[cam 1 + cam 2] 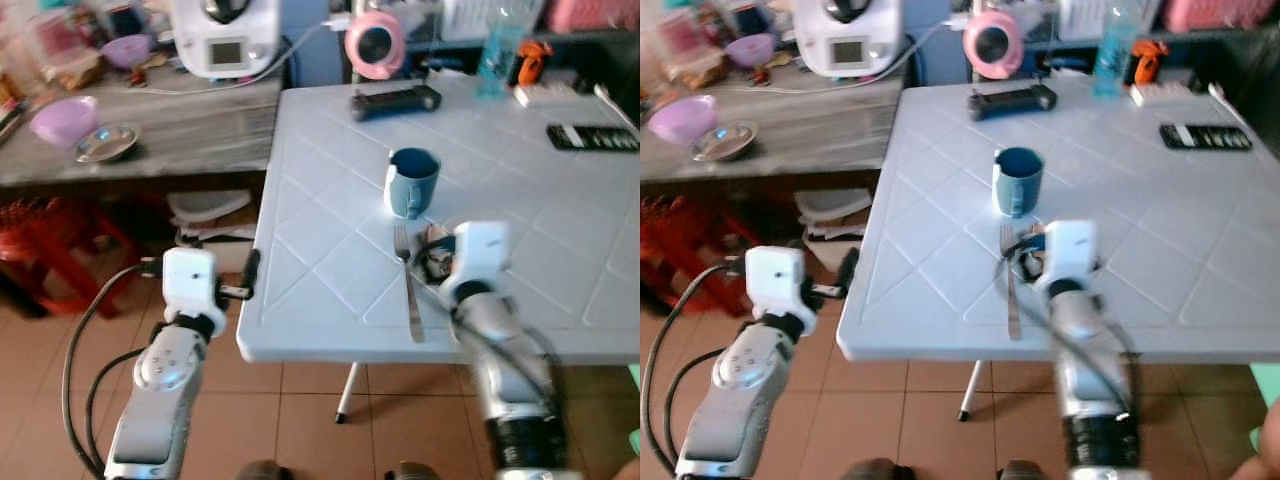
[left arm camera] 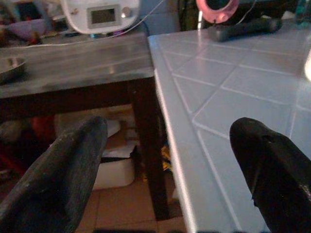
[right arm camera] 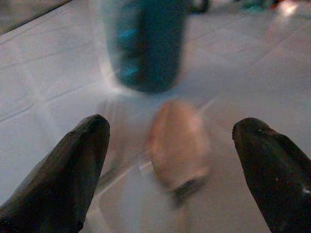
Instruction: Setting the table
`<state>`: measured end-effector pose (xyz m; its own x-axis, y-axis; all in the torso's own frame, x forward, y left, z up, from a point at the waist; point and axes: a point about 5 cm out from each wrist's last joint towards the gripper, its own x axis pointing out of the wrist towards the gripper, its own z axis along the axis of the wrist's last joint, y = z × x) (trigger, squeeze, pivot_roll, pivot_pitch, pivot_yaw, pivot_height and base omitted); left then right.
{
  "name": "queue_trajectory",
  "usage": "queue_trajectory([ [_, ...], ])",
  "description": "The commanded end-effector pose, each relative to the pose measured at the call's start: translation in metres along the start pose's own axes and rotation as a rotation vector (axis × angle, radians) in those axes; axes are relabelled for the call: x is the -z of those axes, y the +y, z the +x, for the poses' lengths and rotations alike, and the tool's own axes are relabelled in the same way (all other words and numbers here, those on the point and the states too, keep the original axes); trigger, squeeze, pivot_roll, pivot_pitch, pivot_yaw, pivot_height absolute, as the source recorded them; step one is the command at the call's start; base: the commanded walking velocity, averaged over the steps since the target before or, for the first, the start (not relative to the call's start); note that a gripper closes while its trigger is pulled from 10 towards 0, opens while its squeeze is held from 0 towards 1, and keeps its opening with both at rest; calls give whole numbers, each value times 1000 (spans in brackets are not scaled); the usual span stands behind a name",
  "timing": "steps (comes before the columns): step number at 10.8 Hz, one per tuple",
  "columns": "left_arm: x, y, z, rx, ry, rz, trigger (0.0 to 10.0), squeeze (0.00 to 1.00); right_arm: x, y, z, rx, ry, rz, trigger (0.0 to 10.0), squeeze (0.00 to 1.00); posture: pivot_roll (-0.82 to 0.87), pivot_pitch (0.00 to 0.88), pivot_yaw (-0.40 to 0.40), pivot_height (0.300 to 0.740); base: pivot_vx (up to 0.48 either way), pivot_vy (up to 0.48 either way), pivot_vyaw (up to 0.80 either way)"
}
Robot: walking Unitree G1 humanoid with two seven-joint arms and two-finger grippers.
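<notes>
A blue mug stands on the white tiled table. A metal fork lies in front of it, tines toward the mug. My right gripper hovers low over the table just right of the fork, open. In the right wrist view a blurred tan object lies on the table between the spread fingers, with the mug just beyond. My left gripper is open beside the table's left edge, above table height, holding nothing.
On the table's far side lie a black controller, a black remote, a pink round device and a bottle. Left of it, a wooden counter holds a purple bowl, steel bowl and white appliance.
</notes>
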<state>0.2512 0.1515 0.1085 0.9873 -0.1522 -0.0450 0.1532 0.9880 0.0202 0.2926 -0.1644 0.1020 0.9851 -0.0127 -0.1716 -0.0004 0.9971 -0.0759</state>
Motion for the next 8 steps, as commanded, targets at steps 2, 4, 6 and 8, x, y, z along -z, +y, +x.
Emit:
queue_trajectory([
  [2,-4,4,-1,-18,-10,5,10000,0,-3,4,-3,-23,-10,19,10000,0,-15,52,97,740,0,0,0],
  [4,-3,4,-1,-16,-6,4,10000,0,8,6,-11,-46,57,26,10000,0,-19,60,92,740,0,0,0],
  [6,-1,3,-1,-12,-1,0,10000,0,14,13,-15,-116,100,34,10000,0,-23,65,92,740,0,0,0],
  [8,-2,2,-1,-10,-3,-2,10000,0,9,22,-17,-172,98,46,10000,0,-23,66,92,740,0,0,0],
])
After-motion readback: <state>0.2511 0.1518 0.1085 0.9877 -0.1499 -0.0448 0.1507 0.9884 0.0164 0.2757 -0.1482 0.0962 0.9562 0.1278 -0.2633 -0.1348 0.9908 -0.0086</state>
